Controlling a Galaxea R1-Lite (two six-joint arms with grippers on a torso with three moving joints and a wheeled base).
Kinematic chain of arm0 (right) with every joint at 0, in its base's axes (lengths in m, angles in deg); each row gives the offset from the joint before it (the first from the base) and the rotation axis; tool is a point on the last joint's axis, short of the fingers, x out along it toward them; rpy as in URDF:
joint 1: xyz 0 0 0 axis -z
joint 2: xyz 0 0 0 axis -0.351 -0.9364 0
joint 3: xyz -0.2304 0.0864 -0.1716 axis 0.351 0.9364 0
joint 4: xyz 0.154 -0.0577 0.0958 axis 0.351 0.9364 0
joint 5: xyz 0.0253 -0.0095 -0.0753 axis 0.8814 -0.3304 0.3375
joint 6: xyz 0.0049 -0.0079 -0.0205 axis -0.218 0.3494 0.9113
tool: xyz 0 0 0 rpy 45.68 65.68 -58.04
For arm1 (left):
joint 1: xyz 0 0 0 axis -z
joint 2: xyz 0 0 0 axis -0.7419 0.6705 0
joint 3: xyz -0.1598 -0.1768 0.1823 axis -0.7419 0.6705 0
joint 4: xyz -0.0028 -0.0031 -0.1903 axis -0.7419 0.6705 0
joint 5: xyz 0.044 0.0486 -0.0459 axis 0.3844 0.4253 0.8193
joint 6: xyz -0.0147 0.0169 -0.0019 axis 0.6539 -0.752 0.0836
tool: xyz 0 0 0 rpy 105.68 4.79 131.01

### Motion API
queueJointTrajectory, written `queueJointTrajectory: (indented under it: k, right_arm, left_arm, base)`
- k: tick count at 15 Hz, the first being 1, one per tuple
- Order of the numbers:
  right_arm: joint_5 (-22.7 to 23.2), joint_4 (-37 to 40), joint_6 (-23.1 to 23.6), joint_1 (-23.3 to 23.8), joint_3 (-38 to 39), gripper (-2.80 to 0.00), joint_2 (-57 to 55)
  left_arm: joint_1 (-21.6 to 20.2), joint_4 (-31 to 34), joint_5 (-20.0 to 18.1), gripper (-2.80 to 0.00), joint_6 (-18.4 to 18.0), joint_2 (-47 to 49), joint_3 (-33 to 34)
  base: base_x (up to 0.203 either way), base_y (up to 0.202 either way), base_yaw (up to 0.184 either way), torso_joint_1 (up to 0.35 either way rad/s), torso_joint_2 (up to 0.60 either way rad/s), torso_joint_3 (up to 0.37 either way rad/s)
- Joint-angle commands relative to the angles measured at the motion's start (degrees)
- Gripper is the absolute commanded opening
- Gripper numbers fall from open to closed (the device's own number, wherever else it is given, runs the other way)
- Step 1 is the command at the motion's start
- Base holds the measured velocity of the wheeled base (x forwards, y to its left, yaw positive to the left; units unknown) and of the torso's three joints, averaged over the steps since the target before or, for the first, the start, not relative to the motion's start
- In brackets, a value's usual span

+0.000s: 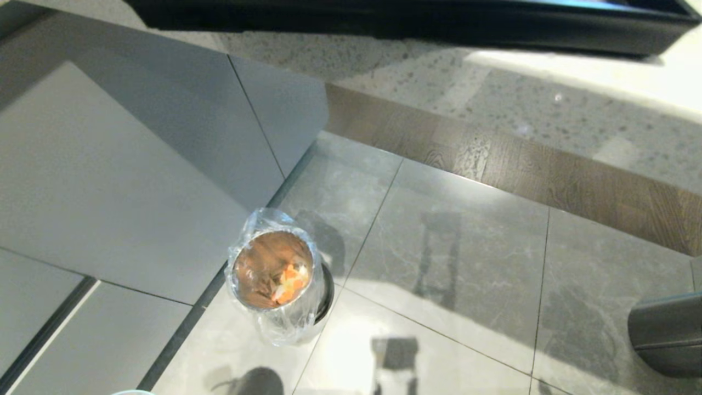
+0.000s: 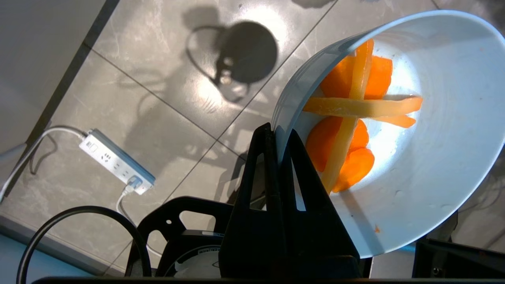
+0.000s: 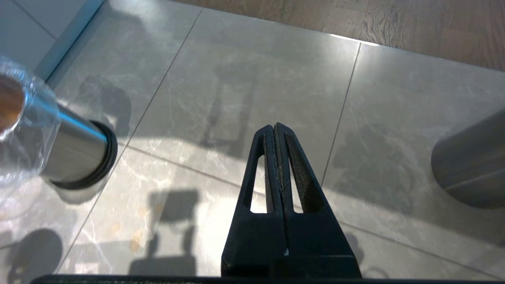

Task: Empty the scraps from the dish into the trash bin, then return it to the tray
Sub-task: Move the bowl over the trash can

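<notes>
left hand [image 2: 278, 132] pinches the rim of the dish [image 2: 414, 165], tilted over the tiled floor [image 2: 165, 118], scraps [image 2: 351, 118] inside it. power strip [image 2: 116, 161] lies on the floor below. trash bin [image 1: 277, 274] stands on the floor by the grey cabinet [image 1: 109, 181], orange bits in it. right hand [image 3: 278, 130] pressed together, holding nothing, near the bin.

Glossy grey marble-look floor tiles [image 1: 449, 258] with thin dark joints, sunlit in patches and crossed by shadows. Toward 12 o'clock, a brown wood-plank strip [image 1: 493, 159], then speckled stone [image 1: 384, 60]. At 9 o'clock, flat grey cabinet panels [image 1: 109, 181]. White power strip [image 2: 116, 161] lying on tile.
</notes>
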Motion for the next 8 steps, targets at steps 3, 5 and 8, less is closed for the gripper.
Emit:
queueJointTrajectory:
  k: [3, 5, 8]
  right_arm:
    - [-0.01, -0.05, -0.02, -0.01, -0.01, -2.8, 0.02]
    - [-0.01, -0.05, -0.02, -0.01, -0.04, -2.8, 0.02]
    - [-0.01, -0.05, -0.02, -0.01, -0.04, -2.8, 0.02]
  left_arm:
    - [0.09, 0.1, 0.03, -2.8, 0.18, -0.05, 0.0]
    - [0.09, 0.1, 0.03, -2.8, 0.18, -0.67, 0.0]
    - [0.01, 0.1, 0.03, -2.8, 0.18, -1.62, 0.0]
  base:
    - [-0.194, 0.0, 0.001, 0.002, 0.0, 0.001]
    - [-0.19, 0.0, -0.001, 0.002, 0.0, 0.004]
    - [-0.035, 0.0, 0.001, -0.005, 0.0, 0.002]
